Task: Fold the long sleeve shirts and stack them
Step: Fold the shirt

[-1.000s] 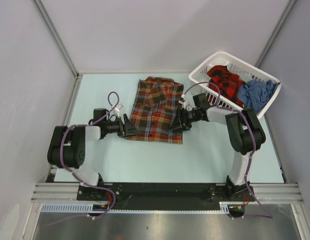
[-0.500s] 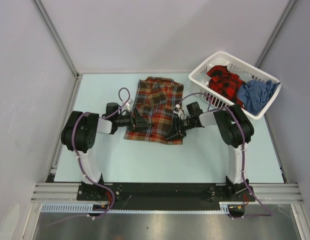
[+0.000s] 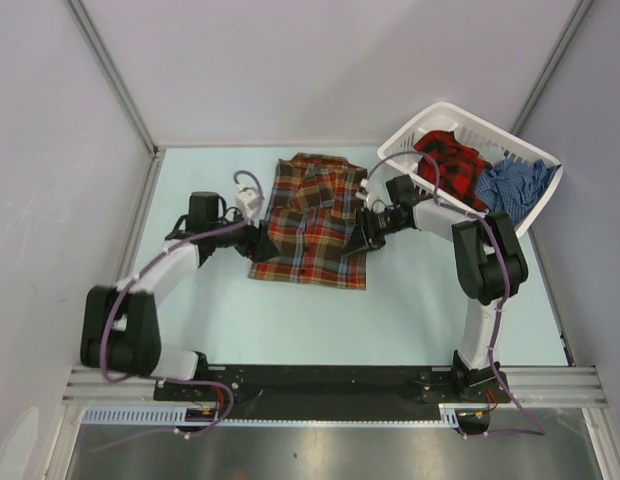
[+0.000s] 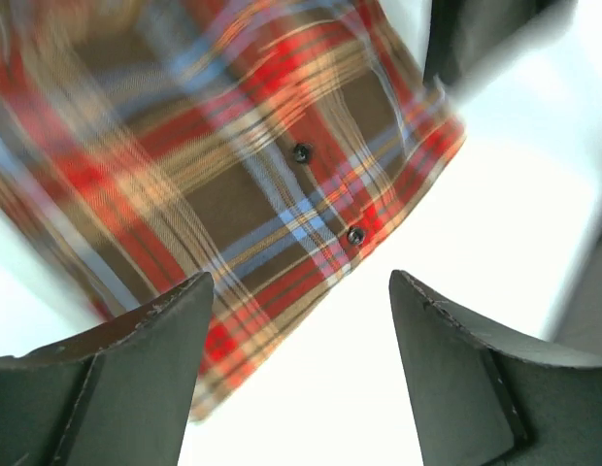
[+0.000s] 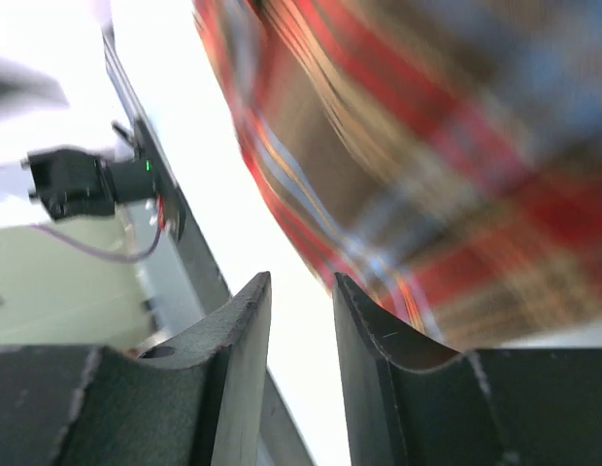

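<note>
A brown, red-orange and light-blue plaid shirt (image 3: 312, 222) lies folded flat in the middle of the table. My left gripper (image 3: 262, 240) is at its left edge, open; in the left wrist view (image 4: 301, 282) only the shirt's corner (image 4: 233, 165) and bare table show between the fingers. My right gripper (image 3: 358, 237) is at the shirt's right edge. Its jaws stand a narrow gap apart (image 5: 301, 282) with nothing between them, beside the blurred shirt (image 5: 427, 146). A red-and-black shirt (image 3: 452, 160) and a blue checked shirt (image 3: 510, 188) lie crumpled in the basket.
The white plastic laundry basket (image 3: 505, 133) stands at the back right corner, just behind the right arm. Grey walls close in the table on the left, back and right. A metal rail (image 3: 330, 382) carrying both arm bases runs along the near edge.
The right gripper's jaws have narrowed and it has moved up along the shirt's right edge. The left arm has swung and stretched out, its gripper drawing back to the shirt's left edge.
</note>
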Tool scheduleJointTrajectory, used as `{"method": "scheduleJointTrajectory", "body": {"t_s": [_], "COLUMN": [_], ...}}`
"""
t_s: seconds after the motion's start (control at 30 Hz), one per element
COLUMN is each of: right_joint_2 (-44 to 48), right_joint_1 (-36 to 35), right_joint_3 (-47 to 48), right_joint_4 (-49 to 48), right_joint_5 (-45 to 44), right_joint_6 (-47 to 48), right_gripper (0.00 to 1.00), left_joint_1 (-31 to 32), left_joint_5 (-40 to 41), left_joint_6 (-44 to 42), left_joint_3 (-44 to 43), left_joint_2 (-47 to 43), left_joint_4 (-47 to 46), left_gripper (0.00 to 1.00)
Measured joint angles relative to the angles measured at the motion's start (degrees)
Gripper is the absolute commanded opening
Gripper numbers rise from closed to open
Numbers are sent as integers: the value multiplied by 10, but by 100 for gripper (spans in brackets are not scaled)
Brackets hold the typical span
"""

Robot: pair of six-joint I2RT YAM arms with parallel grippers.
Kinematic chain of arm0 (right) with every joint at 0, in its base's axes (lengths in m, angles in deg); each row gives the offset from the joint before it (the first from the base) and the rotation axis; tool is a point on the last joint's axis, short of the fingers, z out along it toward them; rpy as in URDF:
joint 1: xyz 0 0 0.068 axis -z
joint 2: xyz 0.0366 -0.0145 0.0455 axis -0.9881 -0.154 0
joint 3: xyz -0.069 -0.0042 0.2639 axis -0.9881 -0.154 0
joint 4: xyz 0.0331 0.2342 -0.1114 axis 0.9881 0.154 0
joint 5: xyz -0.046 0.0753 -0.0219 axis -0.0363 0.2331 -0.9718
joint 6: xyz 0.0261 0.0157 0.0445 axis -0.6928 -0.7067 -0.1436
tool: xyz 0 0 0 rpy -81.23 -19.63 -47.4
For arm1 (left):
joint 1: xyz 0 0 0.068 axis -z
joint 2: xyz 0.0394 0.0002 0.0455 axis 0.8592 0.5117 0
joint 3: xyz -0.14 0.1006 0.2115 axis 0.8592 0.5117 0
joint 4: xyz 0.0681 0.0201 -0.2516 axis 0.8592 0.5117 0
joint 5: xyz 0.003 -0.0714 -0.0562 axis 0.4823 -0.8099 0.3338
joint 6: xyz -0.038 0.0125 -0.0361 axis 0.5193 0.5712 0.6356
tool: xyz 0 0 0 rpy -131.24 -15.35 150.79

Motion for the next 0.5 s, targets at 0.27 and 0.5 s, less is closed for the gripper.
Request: {"method": "scheduleJointTrajectory", "body": {"t_s": [0.27,0.5], "right_joint_2": [-57,-182], "right_joint_1": [-38,-79], "right_joint_3": [165,238], "right_joint_4": [-56,-91], "right_joint_5": [-24,-51], "right_joint_6": [-19,-29], "right_gripper": [38,38], "left_joint_1": [283,362], "left_joint_5": [241,387], "left_joint_6": [-365,-504], "left_joint_3": [194,279], "left_joint_2": [-206,-105], "left_joint_4": [-51,-246], "left_gripper": [78,74]}}
